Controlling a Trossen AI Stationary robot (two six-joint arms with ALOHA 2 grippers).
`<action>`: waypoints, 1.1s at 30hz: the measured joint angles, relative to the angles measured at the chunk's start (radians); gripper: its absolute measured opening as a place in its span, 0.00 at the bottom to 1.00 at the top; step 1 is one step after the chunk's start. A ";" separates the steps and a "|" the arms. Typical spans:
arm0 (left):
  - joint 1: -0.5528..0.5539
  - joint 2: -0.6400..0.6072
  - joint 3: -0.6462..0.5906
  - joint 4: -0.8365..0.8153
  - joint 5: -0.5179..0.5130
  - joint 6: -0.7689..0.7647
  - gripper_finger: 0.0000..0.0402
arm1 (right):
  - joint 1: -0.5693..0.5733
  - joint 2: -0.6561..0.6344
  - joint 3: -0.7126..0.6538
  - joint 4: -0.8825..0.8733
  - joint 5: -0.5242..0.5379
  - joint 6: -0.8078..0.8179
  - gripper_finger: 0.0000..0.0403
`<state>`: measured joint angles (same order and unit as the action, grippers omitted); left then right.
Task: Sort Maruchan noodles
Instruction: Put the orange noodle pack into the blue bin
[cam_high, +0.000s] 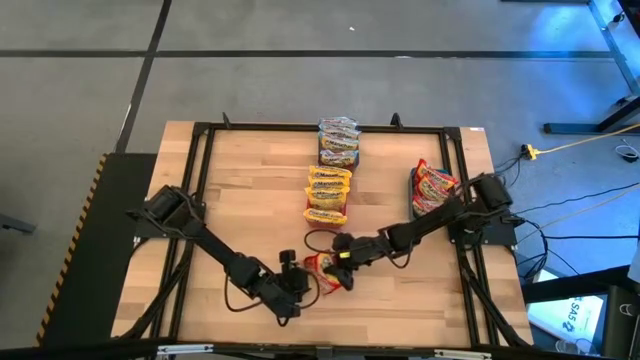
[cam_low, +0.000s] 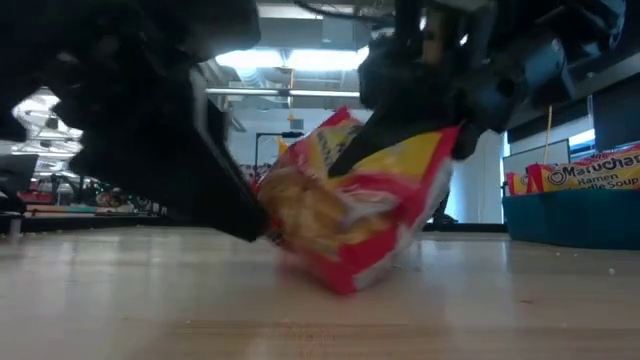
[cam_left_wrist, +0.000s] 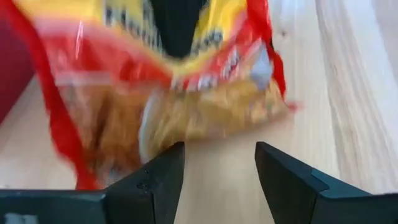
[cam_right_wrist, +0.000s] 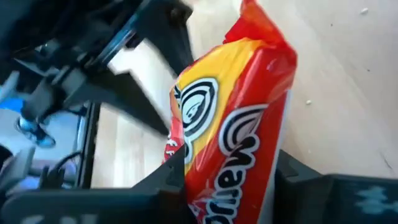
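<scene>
A yellow-and-red Maruchan noodle packet (cam_high: 328, 272) stands tilted near the table's front middle. Its lower corner (cam_low: 345, 283) is at the wooden tabletop. My right gripper (cam_high: 343, 254) reaches in from the right and is shut on the packet (cam_right_wrist: 236, 124). My left gripper (cam_left_wrist: 219, 152) comes from the left and stands open just short of the packet (cam_left_wrist: 186, 106), with nothing between its fingers. In the low view its dark arm ends right beside the packet's left edge (cam_low: 270, 215); whether it touches I cannot tell. My right gripper pinches the packet's upper end (cam_right_wrist: 239, 174) between its two fingers, one on each flat face. One finger (cam_low: 385, 135) lies slanting down across the yellow face from the upper right. The packet hangs tilted below the fingers, its lower corner on or just above the table.
Farther back lie other noodle packets: a bluish-marked pile (cam_high: 338, 142) at the far middle and an orange-marked pile (cam_high: 328, 195) nearer. Red-marked ones (cam_high: 432, 188) sit in a teal bin (cam_low: 575, 220) at the right. A black frame (cam_high: 200, 130) borders the table.
</scene>
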<state>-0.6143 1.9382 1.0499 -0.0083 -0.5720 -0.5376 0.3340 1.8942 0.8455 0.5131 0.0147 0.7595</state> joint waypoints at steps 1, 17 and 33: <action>-0.004 -0.007 0.000 -0.018 0.000 -0.004 0.48 | 0.000 -0.019 0.000 -0.027 -0.001 -0.014 0.24; -0.014 -0.023 -0.001 -0.070 0.006 -0.031 0.48 | 0.000 -0.687 0.000 -0.978 0.175 -0.227 0.21; 0.071 -0.023 -0.001 0.026 0.099 0.024 0.48 | -0.001 -1.061 0.075 -1.673 0.226 -0.243 0.17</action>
<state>-0.5429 1.9156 1.0492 0.0173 -0.4735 -0.5141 0.3332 0.8332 0.9206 -1.1594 0.2405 0.5168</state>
